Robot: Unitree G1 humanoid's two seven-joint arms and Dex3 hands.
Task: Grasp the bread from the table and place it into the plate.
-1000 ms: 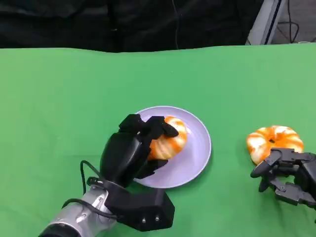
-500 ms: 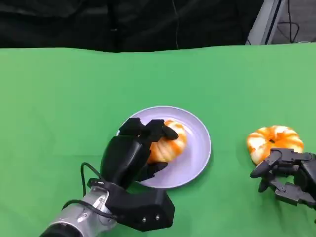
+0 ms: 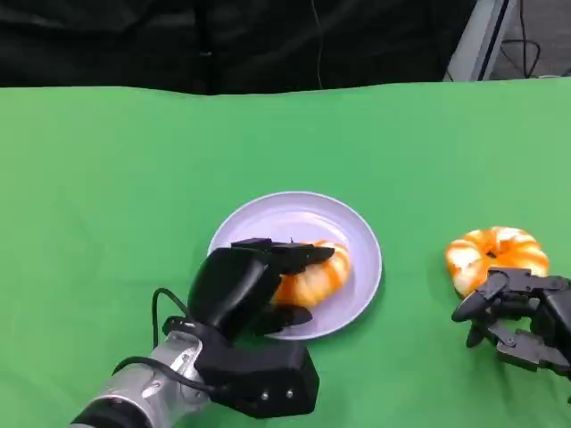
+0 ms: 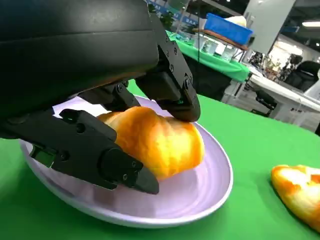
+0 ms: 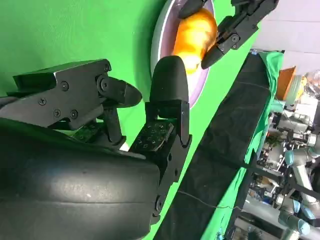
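Observation:
An orange-and-white bread roll (image 3: 314, 275) lies on the lilac plate (image 3: 357, 232) near the middle of the green table. My left hand (image 3: 245, 285) reaches over the plate's near rim, its fingers stretched out flat above the roll and its thumb below. In the left wrist view the bread (image 4: 155, 140) rests on the plate (image 4: 210, 185) between spread fingers (image 4: 175, 95) that do not squeeze it. A second, ring-shaped bread (image 3: 495, 254) lies on the cloth to the right. My right hand (image 3: 522, 316) sits just in front of it, holding nothing, fingers apart.
The green cloth (image 3: 134, 178) covers the whole table. A black backdrop (image 3: 223, 45) runs behind its far edge. A black cable (image 3: 161, 312) loops beside my left wrist. The right wrist view shows the plate (image 5: 162, 37) and the roll (image 5: 194, 32) beyond my right hand's fingers (image 5: 167, 100).
My left hand's fingers have uncurled from the roll and stretched out, and the hand has drawn back a little towards me. The roll now lies lower on the plate. The right hand stayed put.

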